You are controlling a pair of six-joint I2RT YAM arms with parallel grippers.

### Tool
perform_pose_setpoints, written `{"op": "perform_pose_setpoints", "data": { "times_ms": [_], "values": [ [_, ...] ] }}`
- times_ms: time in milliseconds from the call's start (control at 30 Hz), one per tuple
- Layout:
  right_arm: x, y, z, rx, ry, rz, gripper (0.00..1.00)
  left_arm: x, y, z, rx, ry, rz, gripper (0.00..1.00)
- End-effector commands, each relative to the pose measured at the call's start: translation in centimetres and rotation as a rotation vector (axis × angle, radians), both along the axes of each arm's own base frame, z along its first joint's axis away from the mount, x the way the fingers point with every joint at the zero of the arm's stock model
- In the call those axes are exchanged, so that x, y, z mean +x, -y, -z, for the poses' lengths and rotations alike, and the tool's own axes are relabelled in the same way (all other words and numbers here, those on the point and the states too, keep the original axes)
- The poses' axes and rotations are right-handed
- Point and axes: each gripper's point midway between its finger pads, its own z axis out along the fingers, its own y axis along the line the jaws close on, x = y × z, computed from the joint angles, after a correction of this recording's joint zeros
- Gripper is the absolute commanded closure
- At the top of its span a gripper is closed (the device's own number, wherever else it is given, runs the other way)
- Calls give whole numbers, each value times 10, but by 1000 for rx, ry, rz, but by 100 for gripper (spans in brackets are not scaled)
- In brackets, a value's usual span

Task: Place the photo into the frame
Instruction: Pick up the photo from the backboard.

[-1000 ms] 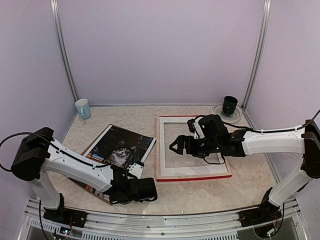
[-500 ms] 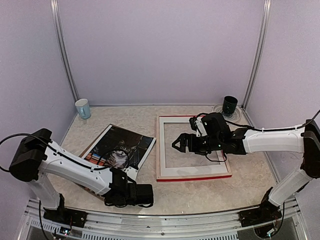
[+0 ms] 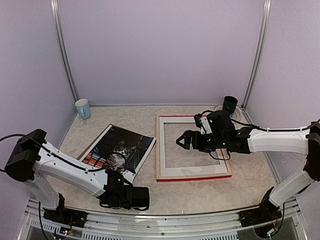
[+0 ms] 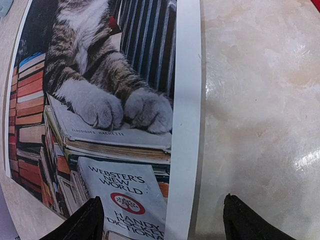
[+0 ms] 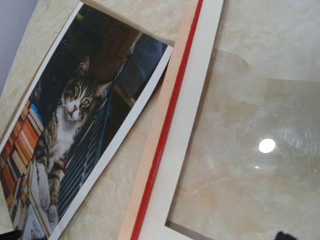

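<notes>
Status: not started in any real sense. The photo [image 3: 117,150] lies flat on the surface [image 3: 135,117] at about 8 o'clock from centre, skewed, cat side up and fully outside the frame [image 3: 194,174]. The frame lies flat at the photo's 3 o'clock with its pale back up, red showing on the edges, a white mat [image 3: 161,150] seated inside and an open middle. The photo's far right corner meets the frame's left rail; can't tell if it touches or tucks under. The left gripper [image 4: 162,220] is low at the photo's 6 o'clock end, jaws apart, straddling the white border at the near right edge, clamped on nothing. In the top view the right gripper [image 3: 180,141] hovers over the frame opening, pointing toward 9 o'clock, jaws wide apart and empty. Done: nothing I can see beyond both arms being in position. Left: grab the photo edge, lift or slide it toward 3 o'clock, square it to the rails, then drop it into the opening. My read: the left arm is about to pinch that edge. The white cup [image 3: 83,108] at 10 o'clock and the dark cup [image 3: 230,105] at 2 o'clock are well clear.
</notes>
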Motion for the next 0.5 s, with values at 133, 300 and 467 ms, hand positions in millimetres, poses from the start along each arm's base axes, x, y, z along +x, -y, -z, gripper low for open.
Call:
{"op": "perform_pose_setpoints", "data": {
  "times_ms": [133,300,467],
  "values": [
    [-2,3,8,3,-6,-6,1,-8,-4,9,58,-45,21,23],
    [-1,0,8,16,2,-12,1,-7,-9,14,105,-44,14,29],
    [-1,3,9,19,4,-6,1,-7,-14,13,134,-37,6,36]
  ]
}}
